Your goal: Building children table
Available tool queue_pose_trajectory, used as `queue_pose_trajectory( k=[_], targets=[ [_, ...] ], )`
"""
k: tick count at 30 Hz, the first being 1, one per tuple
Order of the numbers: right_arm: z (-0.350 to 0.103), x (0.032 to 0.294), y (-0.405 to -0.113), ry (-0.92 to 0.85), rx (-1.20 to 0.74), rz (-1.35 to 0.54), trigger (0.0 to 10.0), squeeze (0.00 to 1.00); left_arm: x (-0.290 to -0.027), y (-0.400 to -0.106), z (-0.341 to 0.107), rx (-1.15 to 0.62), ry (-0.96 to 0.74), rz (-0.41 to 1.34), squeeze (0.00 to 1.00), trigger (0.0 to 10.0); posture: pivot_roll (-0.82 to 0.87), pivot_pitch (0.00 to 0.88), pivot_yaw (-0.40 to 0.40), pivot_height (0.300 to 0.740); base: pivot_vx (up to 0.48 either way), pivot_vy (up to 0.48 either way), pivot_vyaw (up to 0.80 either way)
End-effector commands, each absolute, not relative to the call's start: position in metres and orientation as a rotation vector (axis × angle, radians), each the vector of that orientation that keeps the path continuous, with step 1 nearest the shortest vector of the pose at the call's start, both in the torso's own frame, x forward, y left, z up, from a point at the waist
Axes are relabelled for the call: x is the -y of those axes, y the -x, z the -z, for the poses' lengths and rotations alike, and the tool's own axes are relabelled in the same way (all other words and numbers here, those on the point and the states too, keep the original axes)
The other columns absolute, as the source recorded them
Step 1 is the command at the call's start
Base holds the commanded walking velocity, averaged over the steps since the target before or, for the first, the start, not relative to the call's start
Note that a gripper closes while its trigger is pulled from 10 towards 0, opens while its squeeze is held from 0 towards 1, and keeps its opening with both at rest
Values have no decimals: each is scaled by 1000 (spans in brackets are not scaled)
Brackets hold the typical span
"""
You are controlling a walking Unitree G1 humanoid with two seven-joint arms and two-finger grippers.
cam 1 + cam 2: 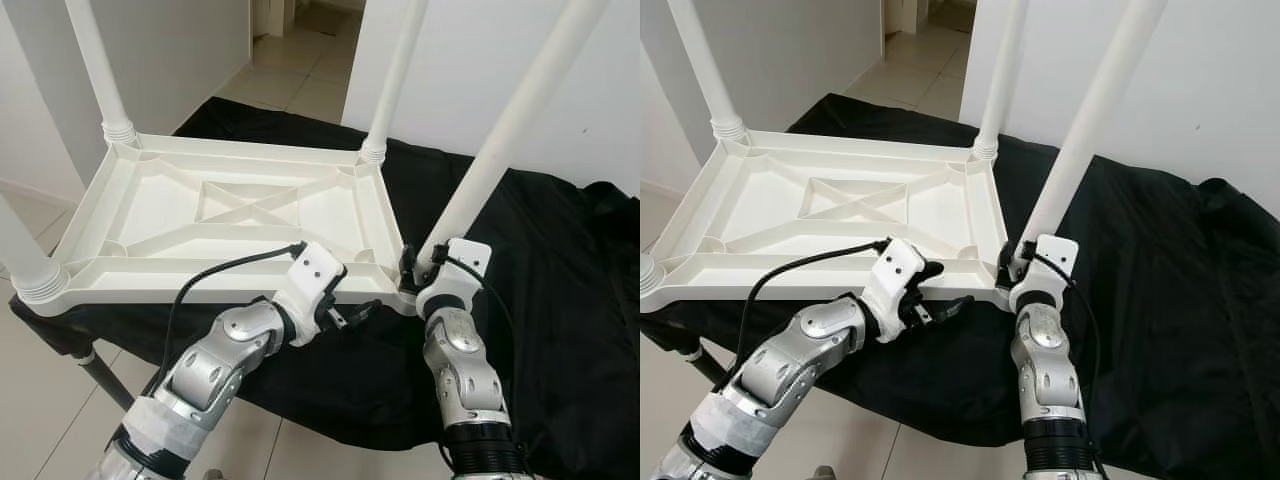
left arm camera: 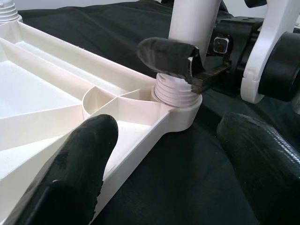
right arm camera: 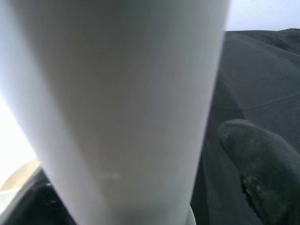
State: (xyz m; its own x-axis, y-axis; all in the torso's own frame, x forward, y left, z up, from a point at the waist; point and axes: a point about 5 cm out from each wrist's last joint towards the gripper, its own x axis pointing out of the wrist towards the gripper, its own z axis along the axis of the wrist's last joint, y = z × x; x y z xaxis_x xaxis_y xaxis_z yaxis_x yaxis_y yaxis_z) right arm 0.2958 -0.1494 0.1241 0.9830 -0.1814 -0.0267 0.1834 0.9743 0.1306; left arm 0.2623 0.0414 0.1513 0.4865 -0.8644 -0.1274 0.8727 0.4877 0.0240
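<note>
Head view: white plastic children's tabletop (image 1: 150, 210), upside down on black cloth (image 1: 560, 300); right gripper (image 1: 412, 268) at the near-right white tubular leg (image 1: 500, 140), left gripper (image 1: 350, 312) beside that corner.

Left wrist: fingers (image 2: 70, 173) apart, straddling the rim; threads exposed.

Right wrist: grip closure cannot be told.

Judgement: final leg; needs further twisting home.

The two eye views look down from the robot's head at the upturned white plastic table top (image 1: 230, 210) on black cloth (image 1: 560, 300). The left wrist view sits close to its near corner socket (image 2: 176, 96). The right wrist view is pressed right up against the white round leg (image 3: 122, 103) there.
</note>
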Motion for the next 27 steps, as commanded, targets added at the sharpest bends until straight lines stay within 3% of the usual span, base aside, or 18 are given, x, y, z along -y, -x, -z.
queue_pose_trajectory(
  k=[1, 10, 11, 12, 13, 27],
  targets=[
    [-121, 150, -293, -127, -10, 155, 10000, 1000, -38, -259, -153, -86, -94, 1097, 0, 10000, 22, 0, -127, 740, 0, 0, 0],
    [-128, 149, -294, -105, 51, 2, 10000, 1000, -37, -257, -151, -75, -97, 1090, 0, 10000, 21, 0, -127, 740, 0, 0, 0],
    [-129, 149, -293, -106, 59, -22, 10000, 118, -37, -257, -151, -70, -101, 1089, 0, 10000, 21, 0, -128, 740, 0, 0, 0],
    [-129, 149, -293, -106, 59, -22, 10000, 118, -37, -257, -151, -70, -101, 1089, 0, 10000, 21, 0, -128, 740, 0, 0, 0],
    [-129, 150, -293, -103, 67, -43, 10000, 0, -38, -257, -152, -61, -107, 1087, 0, 10000, 22, 0, -128, 740, 0, 0, 0],
    [-121, 163, -294, -90, 71, -26, 10000, 0, -44, -270, -152, 5, -145, 961, 0, 10000, 19, 0, -127, 740, 0, 0, 0]
  ],
)
